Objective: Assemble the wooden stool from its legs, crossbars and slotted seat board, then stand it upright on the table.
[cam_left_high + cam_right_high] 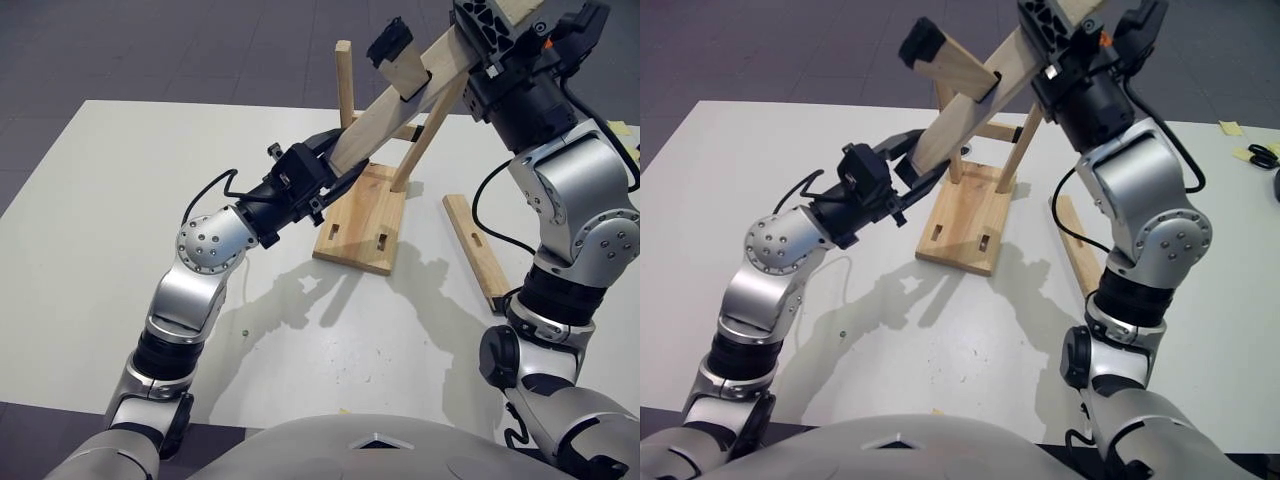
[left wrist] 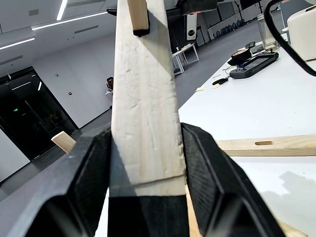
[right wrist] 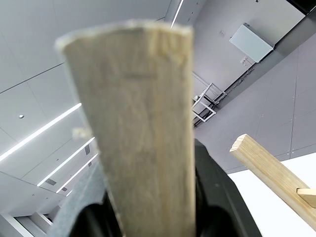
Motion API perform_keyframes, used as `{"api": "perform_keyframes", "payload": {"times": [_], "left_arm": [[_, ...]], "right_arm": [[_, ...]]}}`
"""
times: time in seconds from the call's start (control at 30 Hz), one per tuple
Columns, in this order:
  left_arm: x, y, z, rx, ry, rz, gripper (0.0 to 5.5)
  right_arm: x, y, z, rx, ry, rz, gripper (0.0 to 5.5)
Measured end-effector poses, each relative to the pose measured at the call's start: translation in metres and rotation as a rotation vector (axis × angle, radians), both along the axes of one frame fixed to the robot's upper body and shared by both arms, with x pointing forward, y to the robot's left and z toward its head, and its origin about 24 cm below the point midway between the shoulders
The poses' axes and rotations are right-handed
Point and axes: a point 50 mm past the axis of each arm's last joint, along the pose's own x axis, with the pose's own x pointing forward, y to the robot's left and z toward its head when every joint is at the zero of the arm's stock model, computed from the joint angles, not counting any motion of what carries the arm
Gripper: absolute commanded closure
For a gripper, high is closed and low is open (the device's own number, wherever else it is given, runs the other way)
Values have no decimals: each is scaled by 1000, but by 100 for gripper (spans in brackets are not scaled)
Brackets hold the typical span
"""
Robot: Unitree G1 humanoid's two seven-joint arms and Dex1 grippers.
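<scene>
A long wooden leg (image 1: 400,105) slants up over the table, from low on the left to high on the right. My left gripper (image 1: 335,165) is shut on its lower end, the black fingers (image 2: 197,163) pressing both flat sides. My right gripper (image 1: 490,35) is shut on its upper end (image 3: 143,138). A short crossbar (image 1: 403,68) with a dark tip sticks out of the leg near its middle. Below, the slotted seat board (image 1: 362,225) lies flat. One leg (image 1: 345,85) stands in it upright, and a second (image 1: 428,135) leans.
A loose wooden bar (image 1: 476,250) with a slot lies flat on the white table (image 1: 120,200), right of the seat board and near my right arm. Small items lie at the table's far right edge (image 1: 1262,153). Bare table spreads to the left and front.
</scene>
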Motion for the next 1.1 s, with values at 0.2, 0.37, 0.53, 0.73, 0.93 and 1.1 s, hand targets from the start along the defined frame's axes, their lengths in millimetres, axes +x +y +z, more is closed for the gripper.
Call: {"api": "perform_keyframes", "payload": {"times": [0.2,0.37,0.53,0.73,0.93,1.1], "left_arm": [[-3,-4,-14,-31,132,-37,238],[-7,9,4,-316,351,-146,158],[-16,40,35,-533,430,-280,78],[-24,94,66,-680,348,-179,10],[-9,103,47,-671,382,76,10],[-5,92,36,-616,402,107,10]], "right_arm": [[2,-2,-3,-96,-68,-49,449],[6,-11,-22,-248,-57,-167,449],[7,-18,-32,-286,-34,-224,449],[-3,-34,-70,-394,131,-339,449],[-14,-49,-98,-488,250,-450,449],[-12,-49,-102,-487,250,-515,449]]}}
